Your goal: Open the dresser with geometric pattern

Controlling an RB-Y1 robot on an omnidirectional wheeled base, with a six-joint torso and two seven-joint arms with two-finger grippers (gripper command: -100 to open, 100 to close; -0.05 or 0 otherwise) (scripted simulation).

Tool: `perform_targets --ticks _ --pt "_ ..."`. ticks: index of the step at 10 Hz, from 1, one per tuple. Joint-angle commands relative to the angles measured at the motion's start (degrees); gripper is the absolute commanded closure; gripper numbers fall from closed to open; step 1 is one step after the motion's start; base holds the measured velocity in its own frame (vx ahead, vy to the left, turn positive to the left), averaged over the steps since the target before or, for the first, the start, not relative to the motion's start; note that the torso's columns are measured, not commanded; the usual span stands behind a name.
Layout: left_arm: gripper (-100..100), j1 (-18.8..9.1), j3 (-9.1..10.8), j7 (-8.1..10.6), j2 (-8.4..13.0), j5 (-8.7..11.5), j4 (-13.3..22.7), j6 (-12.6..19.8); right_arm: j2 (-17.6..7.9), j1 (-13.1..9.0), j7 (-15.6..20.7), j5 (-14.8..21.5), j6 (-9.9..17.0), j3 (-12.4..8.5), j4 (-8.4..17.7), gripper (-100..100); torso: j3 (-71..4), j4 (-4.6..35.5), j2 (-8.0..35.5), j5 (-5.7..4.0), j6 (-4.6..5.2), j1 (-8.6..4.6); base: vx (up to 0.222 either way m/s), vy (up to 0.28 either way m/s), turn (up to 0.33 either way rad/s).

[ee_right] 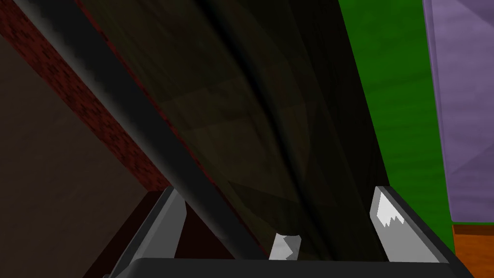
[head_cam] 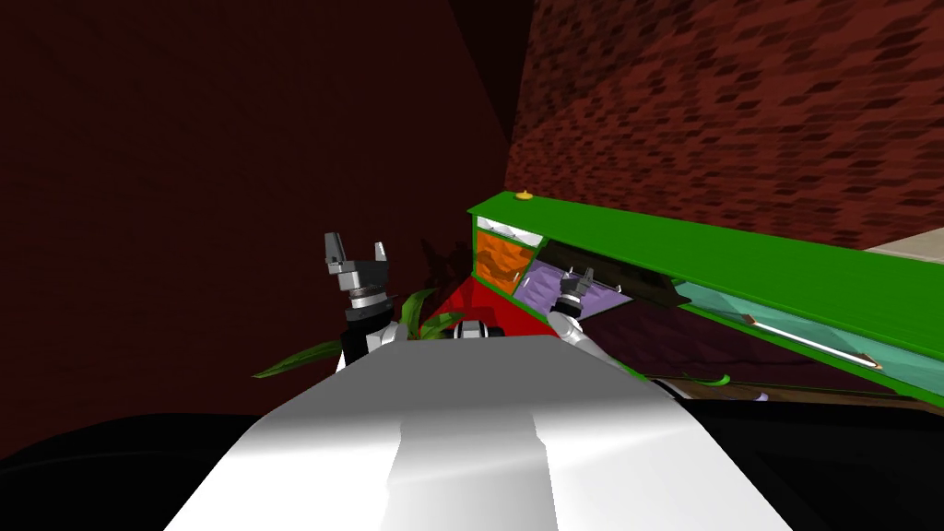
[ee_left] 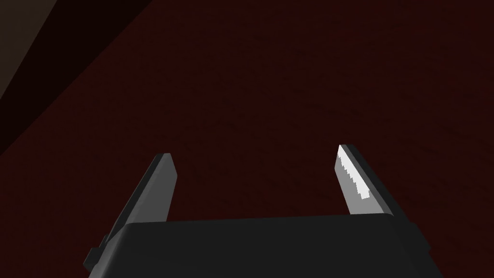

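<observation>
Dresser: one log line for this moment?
right gripper: open, at dark panel of green dresser | left gripper: open, raised | dark bar between right fingers, unclamped

Green-framed dresser (head_cam: 701,241) off to the right, slanting away: orange panel (head_cam: 498,260), purple panel (head_cam: 544,281), teal panel (head_cam: 737,309), and a dark panel (ee_right: 270,120) jutting out from the frame.

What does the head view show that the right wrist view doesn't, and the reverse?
Head, not wrist: left tool, open, raised clear of the dresser; a yellow knob on its green top; plant leaves. Wrist, not head: a dark bar and a small grey piece between the right tool's open fingers. Both: that tool, purple panel, orange panel, brick wall.
</observation>
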Motion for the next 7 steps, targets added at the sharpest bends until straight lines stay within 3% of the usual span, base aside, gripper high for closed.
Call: perform_targets --ticks 1,2,7 --pt "0 0.0 0.0 0.0 0.0 0.0 0.0 0.0 -0.8 -0.3 0.1 -0.6 -1.1 -0.3 -0.2 -100 0.0 0.1 0.1 0.1 0.05 0.04 -0.014 0.011 0.0" --pt "0 0.0 0.0 0.0 0.0 0.0 0.0 0.0 -0.7 -0.2 0.1 -0.8 -1.5 -0.2 0.0 0 0.0 -0.1 0.0 -0.09 0.03 -0.07 0.0 0.0 0.0" --pt "0 0.0 0.0 0.0 0.0 0.0 0.0 0.0 -0.2 0.4 0.1 -0.9 -2.4 0.5 0.6 0 -0.2 -0.5 -0.5 -0.57 -0.06 -0.52 0.0 0.0 0.0"
